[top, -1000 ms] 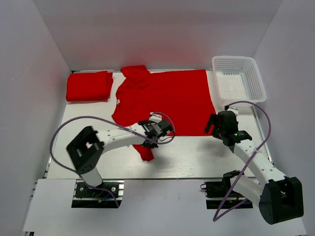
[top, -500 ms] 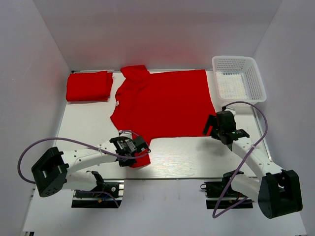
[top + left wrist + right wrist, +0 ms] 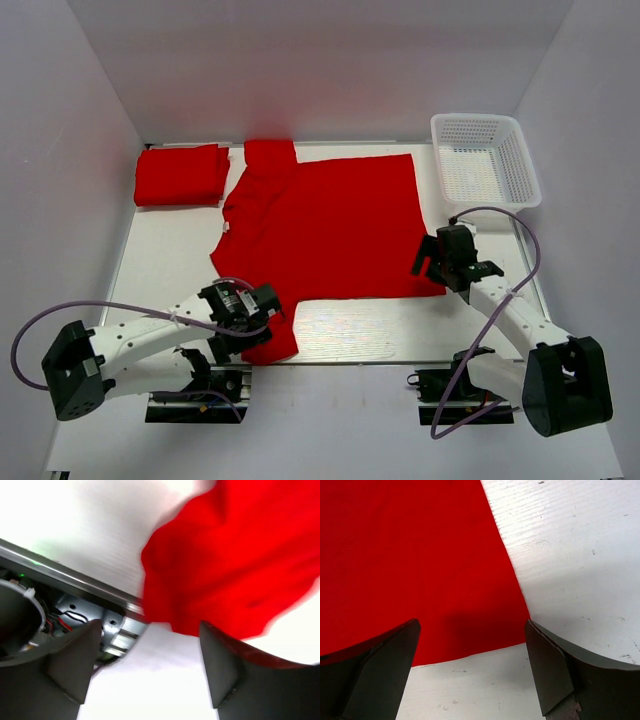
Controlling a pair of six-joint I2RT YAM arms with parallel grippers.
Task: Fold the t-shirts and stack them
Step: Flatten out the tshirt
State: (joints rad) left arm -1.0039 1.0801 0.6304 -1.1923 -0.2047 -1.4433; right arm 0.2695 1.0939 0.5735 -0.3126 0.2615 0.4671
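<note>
A red t-shirt (image 3: pixel 330 225) lies spread on the tabletop (image 3: pixel 400 320), with the left fingers (image 3: pixel 70 660) wide apart by its near sleeve (image 3: pixel 272 340) and the right fingers (image 3: pixel 375 670) wide apart over its hem corner, both empty.

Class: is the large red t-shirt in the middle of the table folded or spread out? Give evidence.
Spread out: the t-shirt lies flat with both sleeves showing, unlike the folded pile beside it.
</note>
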